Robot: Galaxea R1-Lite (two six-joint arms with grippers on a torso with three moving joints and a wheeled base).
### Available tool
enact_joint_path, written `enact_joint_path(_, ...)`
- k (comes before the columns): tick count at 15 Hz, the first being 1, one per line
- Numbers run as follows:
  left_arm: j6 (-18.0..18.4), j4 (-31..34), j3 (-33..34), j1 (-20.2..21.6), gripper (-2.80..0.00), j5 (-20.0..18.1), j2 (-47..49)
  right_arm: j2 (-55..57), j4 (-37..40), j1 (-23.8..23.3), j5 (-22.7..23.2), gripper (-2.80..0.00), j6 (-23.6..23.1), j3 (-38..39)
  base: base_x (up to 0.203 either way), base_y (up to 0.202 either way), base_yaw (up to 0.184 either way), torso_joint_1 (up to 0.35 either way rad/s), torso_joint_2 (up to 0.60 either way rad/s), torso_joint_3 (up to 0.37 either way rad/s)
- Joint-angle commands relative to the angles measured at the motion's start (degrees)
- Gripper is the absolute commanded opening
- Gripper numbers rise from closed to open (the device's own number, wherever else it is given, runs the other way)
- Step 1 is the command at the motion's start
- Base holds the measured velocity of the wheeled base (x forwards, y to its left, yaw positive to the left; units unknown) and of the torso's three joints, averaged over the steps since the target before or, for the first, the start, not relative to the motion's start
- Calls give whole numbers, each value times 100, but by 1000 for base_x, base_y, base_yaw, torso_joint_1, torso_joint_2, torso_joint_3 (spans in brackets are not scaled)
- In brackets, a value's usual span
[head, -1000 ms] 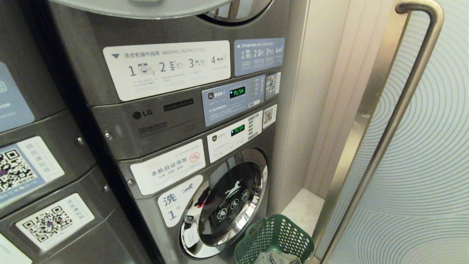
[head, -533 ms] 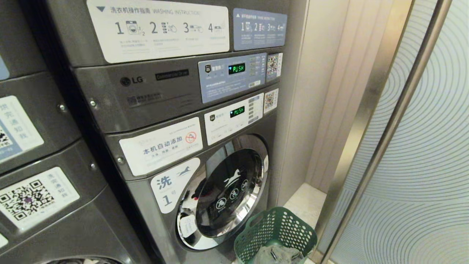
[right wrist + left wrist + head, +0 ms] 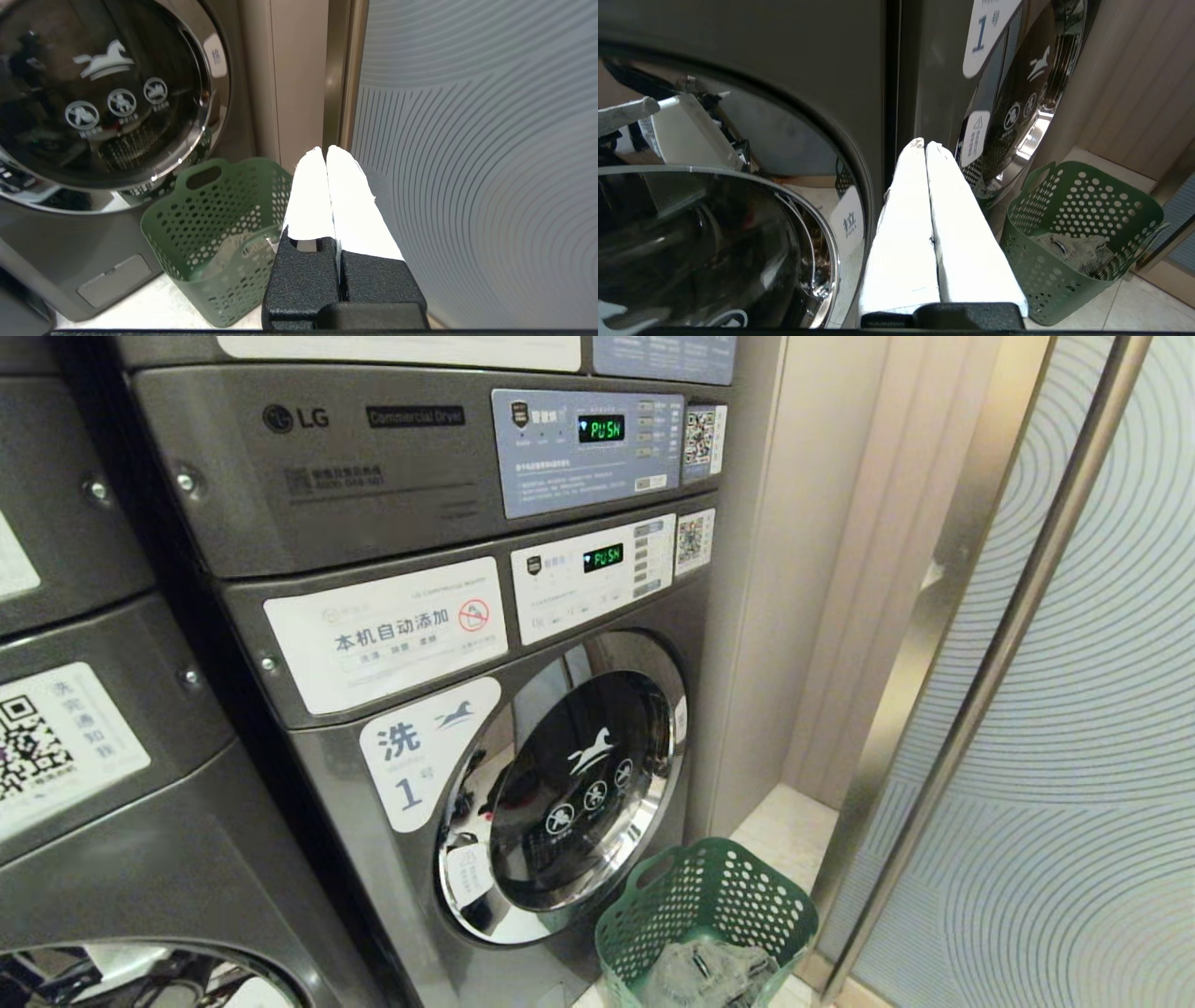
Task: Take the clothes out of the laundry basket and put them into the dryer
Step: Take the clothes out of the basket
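Observation:
A green perforated laundry basket (image 3: 719, 901) stands on the floor at the lower right of the stacked grey machines. Crumpled grey clothes (image 3: 700, 975) lie in its bottom. Of the dryer I see only its front panel (image 3: 373, 457), marked "Commercial Dryer", at the top of the head view; its door is out of view. Neither arm shows in the head view. My left gripper (image 3: 925, 143) is shut and empty, in front of the gap between two machines, with the basket (image 3: 1083, 210) and clothes (image 3: 1073, 249) to one side. My right gripper (image 3: 325, 149) is shut and empty beside the basket (image 3: 210, 224).
The lower machine has a round chrome-rimmed door (image 3: 569, 784), closed, marked with a "1" label. A second stack of machines (image 3: 93, 784) stands to the left. A frosted glass door with a long metal handle (image 3: 1018, 616) closes off the right. A beige wall panel (image 3: 812, 569) fills the corner.
The head view has sunk: the whole scene has slid upward in the picture, the top round door has left the view, and more of the basket shows.

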Motion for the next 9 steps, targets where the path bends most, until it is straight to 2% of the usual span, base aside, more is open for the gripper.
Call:
enact_joint_path(1,-2,-5,9,1,-280,1,-2,3,0,2,0,-280,-3,0,0,0,0,-150,473,315)
enact_joint_path(9,-2,-5,9,1,-280,1,-2,-2,0,2,0,-280,-3,0,0,0,0,-111,454,340)
